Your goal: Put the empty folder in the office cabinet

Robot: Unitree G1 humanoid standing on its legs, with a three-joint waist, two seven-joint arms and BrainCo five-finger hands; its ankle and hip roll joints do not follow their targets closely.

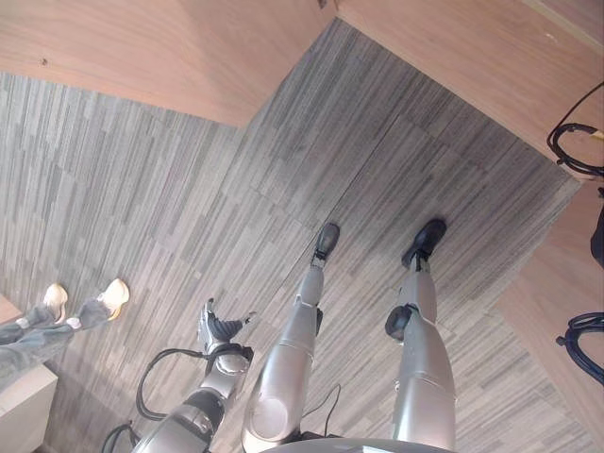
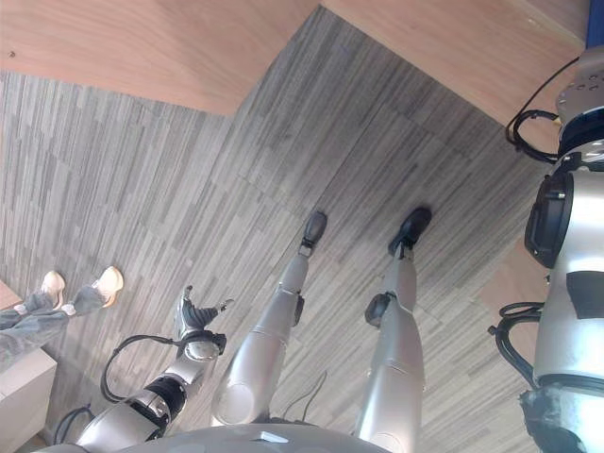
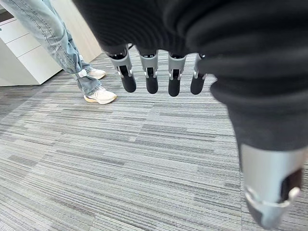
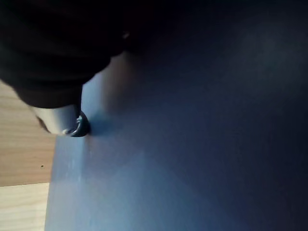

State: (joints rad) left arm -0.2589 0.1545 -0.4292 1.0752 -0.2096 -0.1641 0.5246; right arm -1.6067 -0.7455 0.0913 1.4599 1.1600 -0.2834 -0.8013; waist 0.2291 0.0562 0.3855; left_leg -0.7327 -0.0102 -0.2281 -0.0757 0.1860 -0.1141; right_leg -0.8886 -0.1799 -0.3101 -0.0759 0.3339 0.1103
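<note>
a: what is the left hand (image 1: 220, 332) doing?
b: it hangs low over the grey striped carpet (image 1: 170, 198), touching nothing. in its wrist view the fingers (image 3: 151, 72) point straight down in a row, relaxed and apart, with nothing between them and the thumb (image 3: 269, 192).
a: and the right hand (image 4: 65, 118)?
b: its wrist view shows the dark cover and the thumb tip lying against a broad blue surface, the blue folder (image 4: 192, 159). the thumb touches the folder's face; the other fingers are hidden, so i cannot tell whether the hand is clamped on it or just pressed to it.
a: where is the folder, then?
b: right against the right hand, with a pale wooden panel (image 4: 21, 144) beside its edge. a sliver of blue also shows at the upper right corner of the right eye view (image 2: 594, 24).
a: anything else around?
b: wooden tabletops lie along the far side of the carpet, and a person in jeans and pale shoes (image 1: 111, 296) stands beyond the left hand, beside a white cabinet (image 3: 24, 53).
</note>
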